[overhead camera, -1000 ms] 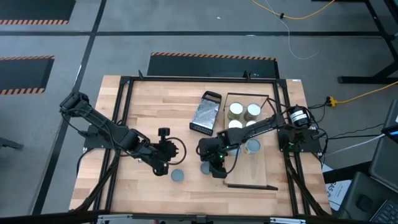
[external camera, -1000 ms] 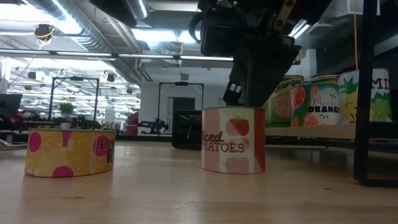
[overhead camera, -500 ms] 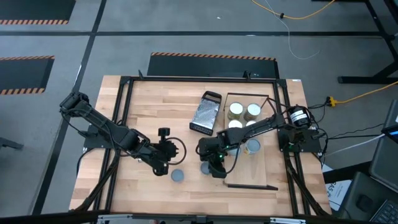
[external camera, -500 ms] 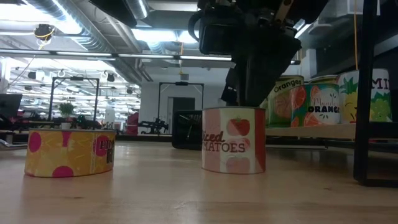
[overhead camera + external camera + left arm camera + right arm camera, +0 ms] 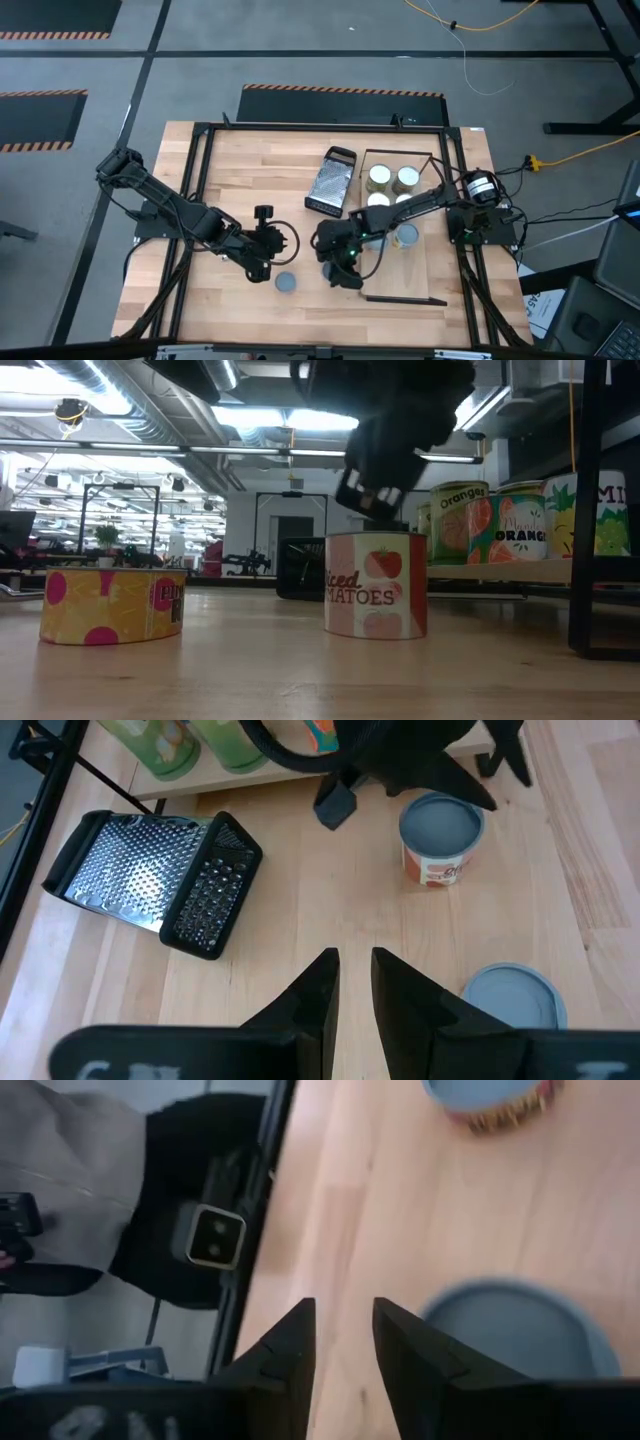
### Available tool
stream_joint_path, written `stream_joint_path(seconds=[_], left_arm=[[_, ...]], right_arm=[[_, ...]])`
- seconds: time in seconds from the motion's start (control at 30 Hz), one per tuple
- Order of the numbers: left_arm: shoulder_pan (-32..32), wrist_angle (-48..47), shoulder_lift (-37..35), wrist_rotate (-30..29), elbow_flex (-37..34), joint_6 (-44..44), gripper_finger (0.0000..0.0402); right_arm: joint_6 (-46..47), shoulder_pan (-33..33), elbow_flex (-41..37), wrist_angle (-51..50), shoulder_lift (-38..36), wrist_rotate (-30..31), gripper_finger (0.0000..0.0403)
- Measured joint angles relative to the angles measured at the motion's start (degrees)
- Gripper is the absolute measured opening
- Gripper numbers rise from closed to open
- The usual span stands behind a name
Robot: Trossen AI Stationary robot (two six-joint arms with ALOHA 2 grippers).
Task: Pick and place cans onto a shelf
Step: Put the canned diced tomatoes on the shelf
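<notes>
A short cylindrical tin with a pale-blue lid and a red-and-white tomato label is standing upright on the light wooden tabletop, near its front edge and just off the open long side of the shelf. The right gripper is hanging directly over it, its two dark fingers sitting close together with only a narrow gap and nothing between them; the tin's blue top is lying beside the fingers, not between them. A flatter, wider tin with a yellow label spotted with pink circles is sitting apart from the tomato tin, blue lid up.

The shelf, a long light-wood board with thin dark raised edges, is lying along the right side of the table. Four cans with cream and silver tops are standing in a tight cluster at its far end, their labels showing oranges and pineapple, and another blue-topped one is nearby.

The left gripper is waiting over bare wood just left of the flat tin, its dark fingers nearly closed on nothing. A perforated metal grater with a black handle is lying on its side farther back.

Grey floor with orange-black hazard stripes is surrounding the black-framed table.
</notes>
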Motion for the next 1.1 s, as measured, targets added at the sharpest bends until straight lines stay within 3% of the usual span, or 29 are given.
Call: stream_joint_path(seconds=[0.17, 0.33, 0.47, 0.63, 0.73, 1.1], left_arm=[[0.0, 0.0, 0.0, 0.0, 0.0, 0.0, 0.0055], [0.0, 0.0, 0.0, 0.0, 0.0, 0.0, 0.0055], [0.0, 0.0, 0.0, 0.0, 0.0, 0.0, 0.0055], [0.0, 0.0, 0.0, 0.0, 0.0, 0.0, 0.0055], [0.0, 0.0, 0.0, 0.0, 0.0, 0.0, 0.0055], [0.0, 0.0, 0.0, 0.0, 0.0, 0.0, 0.0055]], right_arm=[[0.2, 0.6, 0.0, 4.5, 0.0, 0.0, 0.0107], [-0.3, 1.9, 4.2, 2.5, 0.0, 1.9, 0.0107], [-3.7, 3.6, 10.3, -5.3, 0.0, 8.2, 0.0107], [-4.2, 6.7, 15.8, -15.7, -0.1, 25.1, 0.0107], [-1.2, 8.7, 16.2, -16.7, -0.1, 32.2, 0.0107], [0.0, 12.7, 15.6, -17.6, 0.2, 35.4, 0.0107]])
